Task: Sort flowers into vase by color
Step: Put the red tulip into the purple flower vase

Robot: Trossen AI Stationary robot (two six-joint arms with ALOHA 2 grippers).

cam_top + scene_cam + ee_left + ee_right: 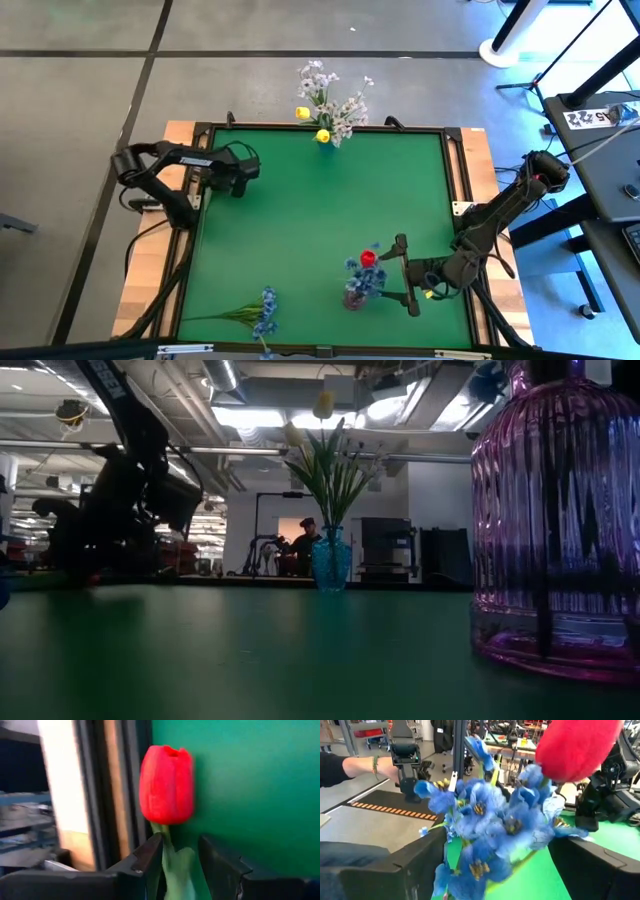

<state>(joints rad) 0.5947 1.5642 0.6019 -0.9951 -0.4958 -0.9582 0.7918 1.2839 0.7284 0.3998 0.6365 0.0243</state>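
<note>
A purple glass vase [355,296] [560,520] stands near the table's front right and holds blue clustered blooms [490,820] and a red bud [368,258] [577,747]. My right gripper [403,272] [505,870] is open, with a finger on either side of those blooms. A blue vase [325,136] [331,560] at the far edge holds white sprigs [335,100] and yellow buds [322,134]. My left gripper [238,172] [180,865], at the far left, is closing on a red flower [166,785]. A blue flower [262,312] lies flat at the near left. My left gripper has the red flower's green stem [172,862] between its two fingers, just below the bud. The stem runs out along the fingers and the bud stands beyond their tips. The high view hides the flower under the gripper.
The green mat has a dark raised frame and a wooden border [180,130]; that frame [117,795] is close beside the bud at my left gripper. A person's forearm [350,767] shows beyond the table's near side. The mat's middle [300,220] is bare.
</note>
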